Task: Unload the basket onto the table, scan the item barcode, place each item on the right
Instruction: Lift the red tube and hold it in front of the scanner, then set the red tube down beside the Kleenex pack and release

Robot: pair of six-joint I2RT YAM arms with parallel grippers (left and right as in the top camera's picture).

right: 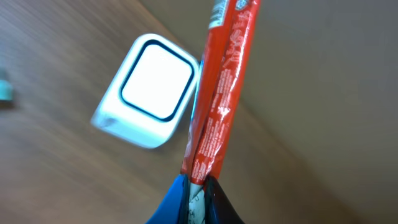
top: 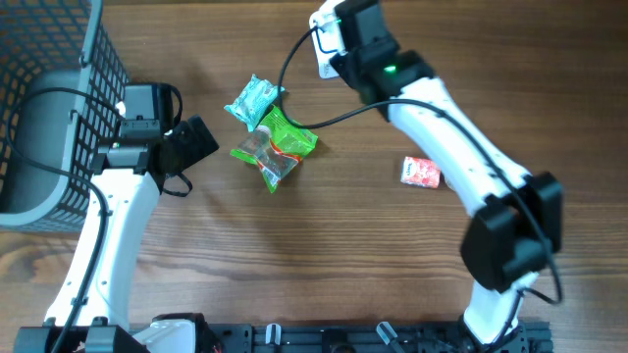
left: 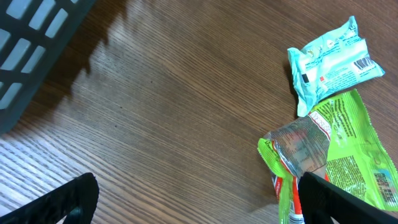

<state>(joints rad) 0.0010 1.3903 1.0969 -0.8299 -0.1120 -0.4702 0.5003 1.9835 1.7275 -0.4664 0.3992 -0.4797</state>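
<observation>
Wrapper [right: 221, 93], red, rises from right pincer [right: 199, 182] clamped tight on it, beside scanner [right: 152, 90].

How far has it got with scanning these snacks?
Partway. The right gripper is shut on a red wrapper, held beside the white scanner, so a scan looks in hand. The left gripper hangs open near the green packet and teal packet. Those, plus a red packet further right, lie on the table, seemingly waiting.
</observation>
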